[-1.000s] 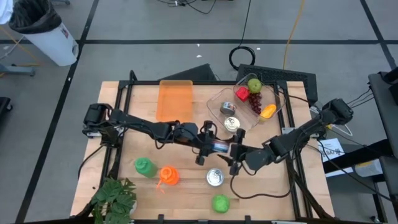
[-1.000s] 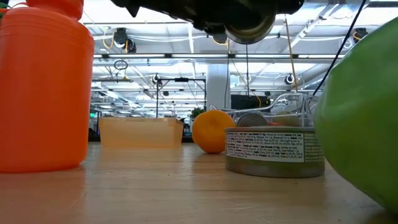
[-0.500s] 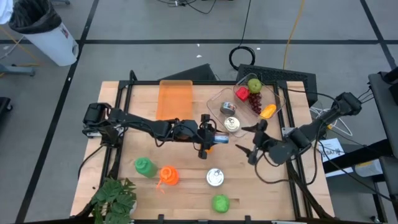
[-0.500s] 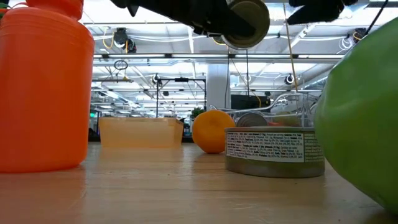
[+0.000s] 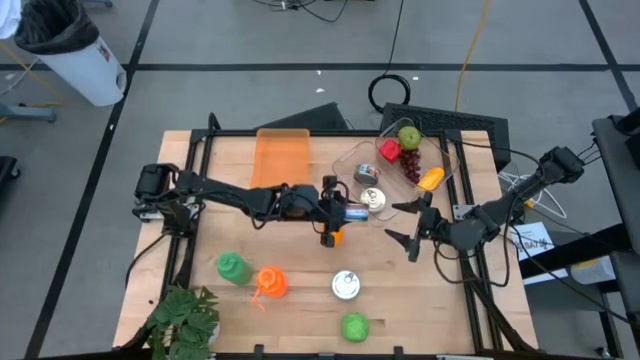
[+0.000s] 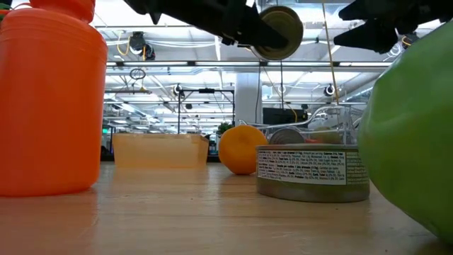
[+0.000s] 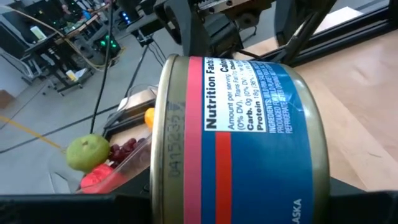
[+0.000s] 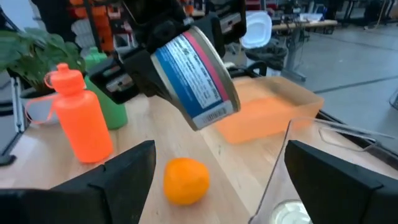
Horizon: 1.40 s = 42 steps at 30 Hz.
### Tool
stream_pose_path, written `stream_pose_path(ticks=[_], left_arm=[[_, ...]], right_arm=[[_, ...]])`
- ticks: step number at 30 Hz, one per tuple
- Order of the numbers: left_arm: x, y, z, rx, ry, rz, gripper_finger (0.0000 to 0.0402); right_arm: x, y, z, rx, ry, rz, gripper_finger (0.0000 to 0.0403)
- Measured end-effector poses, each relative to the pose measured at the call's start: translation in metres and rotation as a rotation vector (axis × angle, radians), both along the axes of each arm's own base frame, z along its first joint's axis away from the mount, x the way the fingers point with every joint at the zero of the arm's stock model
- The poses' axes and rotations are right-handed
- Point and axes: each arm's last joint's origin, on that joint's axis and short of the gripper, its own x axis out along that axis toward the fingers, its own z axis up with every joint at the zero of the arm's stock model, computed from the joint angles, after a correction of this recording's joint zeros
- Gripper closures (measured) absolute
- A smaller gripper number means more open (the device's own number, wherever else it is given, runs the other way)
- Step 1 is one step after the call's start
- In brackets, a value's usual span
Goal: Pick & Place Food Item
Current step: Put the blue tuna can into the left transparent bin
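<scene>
My left gripper [image 5: 338,211] is shut on a tin can with a blue and pink label [image 5: 356,211], held in the air over the table's middle, above an orange [image 5: 335,237]. The can fills the left wrist view [image 7: 236,137] and hangs high in the low view [image 6: 278,32]. My right gripper [image 5: 414,226] is open, to the right of the can and apart from it. Its wrist view shows the held can [image 8: 196,78] and the orange [image 8: 186,180] resting on the wood. My left gripper pinches the can between its two fingers, with a finger [image 7: 74,210] beside the rimmed end [image 7: 163,143] and the other at the opposite end. The fingers come level from the table's left. The can lies on its side, lifted clear of the table.
A clear bin [image 5: 447,170] at the far right holds an apple, grapes, other fruit and cans. An orange tray [image 5: 280,158] lies at the far middle. Near the front stand a green bottle [image 5: 232,267], an orange bottle [image 5: 270,283], a second can [image 5: 346,286], a green fruit [image 5: 355,326] and a plant [image 5: 185,315].
My right gripper has drawn back from the can toward the table's right edge. My left gripper has carried the can toward the far edge and the clear bin, and a flat end of the can still faces the near edge.
</scene>
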Motion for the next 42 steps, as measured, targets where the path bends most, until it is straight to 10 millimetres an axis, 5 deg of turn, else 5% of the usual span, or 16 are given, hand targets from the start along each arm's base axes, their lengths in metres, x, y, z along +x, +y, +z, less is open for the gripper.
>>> stream_pose_path(ticks=[9, 27, 42], left_arm=[[0.013, 0.018, -0.018, 0.096, -0.013, 0.018, 0.0222], [0.081, 0.042, -0.072, 0.53, 0.14, 0.132, 0.0222], [0.081, 0.052, -0.087, 0.536, 0.256, 0.185, 0.021]], right_arm=[[-0.002, -0.002, -0.01, -0.017, -0.043, 0.01, 0.0065], [-0.002, -0.001, -0.01, -0.044, -0.05, 0.045, 0.0066], [-0.002, 0.0, -0.01, -0.043, -0.048, 0.07, 0.0067]])
